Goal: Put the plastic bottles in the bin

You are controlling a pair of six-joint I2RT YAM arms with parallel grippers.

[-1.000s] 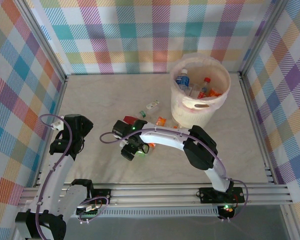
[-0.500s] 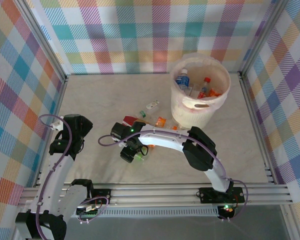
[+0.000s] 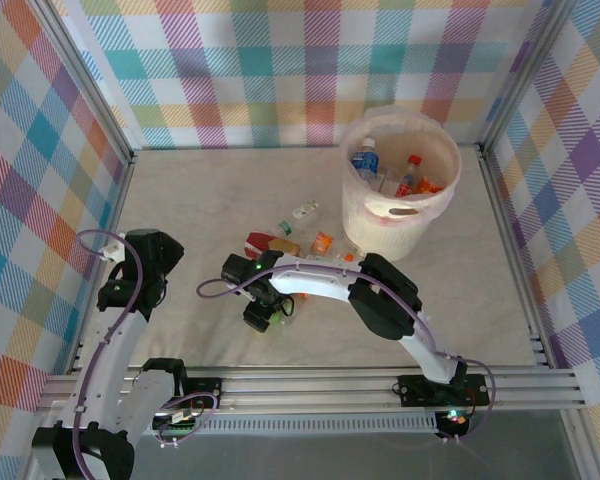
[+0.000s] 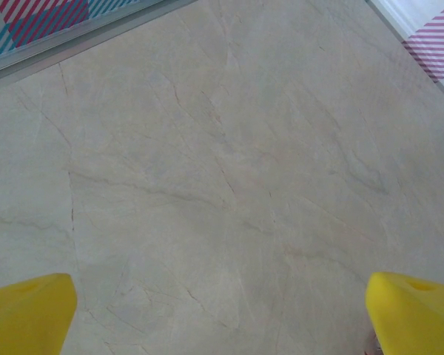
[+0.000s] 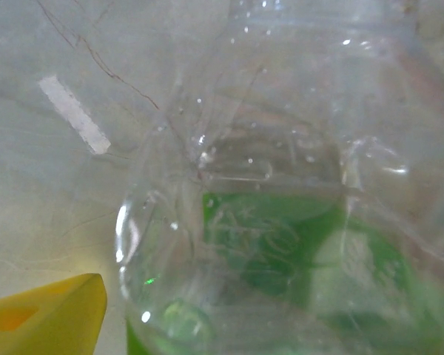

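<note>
A clear plastic bottle with a green label (image 5: 281,222) lies close to the right wrist camera, between the jaws of my right gripper (image 3: 263,313). One yellow finger (image 5: 52,314) stands at the bottle's left wall; the other is hidden behind it. From above, this bottle (image 3: 283,306) lies at the middle front of the table. More bottles lie behind it, by a red and tan carton: an orange one (image 3: 323,242) and a small pale one (image 3: 305,210). The cream bin (image 3: 400,215) at the back right holds several bottles. My left gripper (image 4: 222,318) hangs open over bare table at the left.
Checked walls and metal rails close the table in on the left, back and right. A short strip of white tape (image 5: 74,115) is stuck to the tabletop beside the green-label bottle. The right arm stretches low across the table front, towards the left.
The right gripper has come down and a little towards the front, and its jaws have narrowed a little round the green-label bottle but are still open. The left arm has not moved.
</note>
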